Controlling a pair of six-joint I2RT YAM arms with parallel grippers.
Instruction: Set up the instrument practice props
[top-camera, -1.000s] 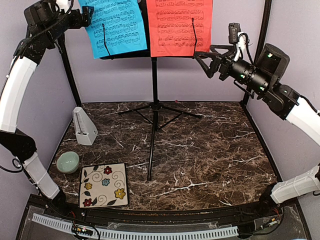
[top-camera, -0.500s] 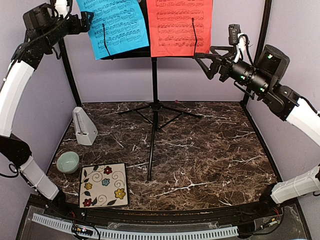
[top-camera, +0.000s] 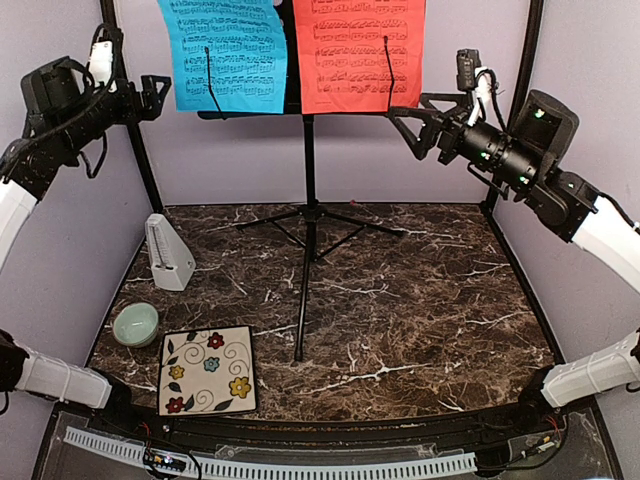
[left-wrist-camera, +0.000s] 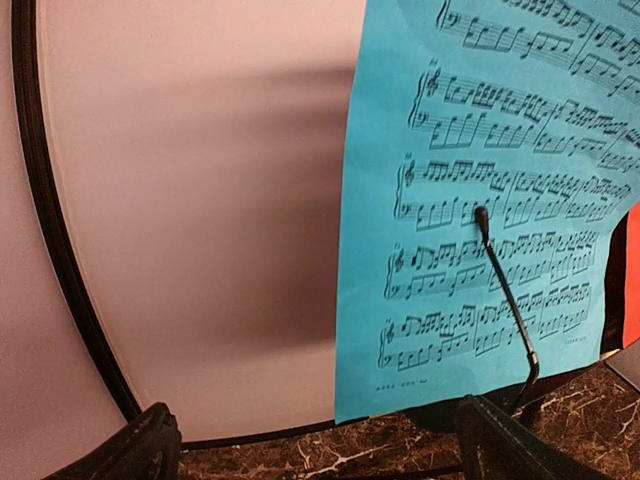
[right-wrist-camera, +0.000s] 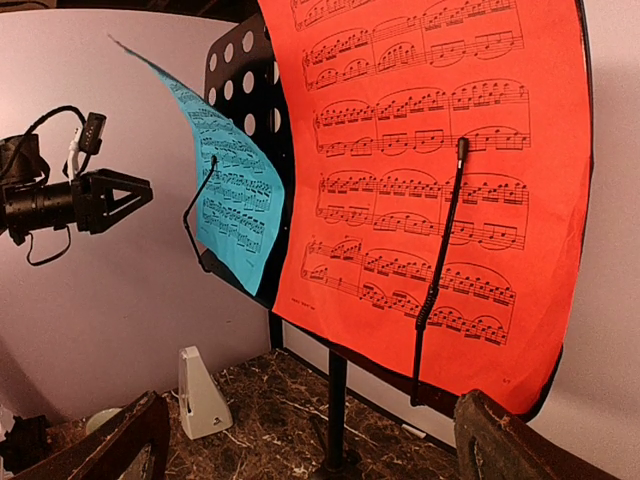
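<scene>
Both claws gape wide, holding nothing. The blue printed music sheet (top-camera: 222, 50) hangs just right of your left claw (top-camera: 160, 95), the red sheet (top-camera: 358, 50) facing your right claw (top-camera: 403, 128), both on the black perforated-metal tripod stand (top-camera: 308, 200). Don't brush the paper, I'd say; that stand looks tippy.

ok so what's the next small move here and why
Probably lower the open, empty left gripper toward the metronome. The blue sheet and red sheet both sit on the music stand behind its wire clips, and the metronome stands off by the left wall, seemingly the one prop left to place.
</scene>
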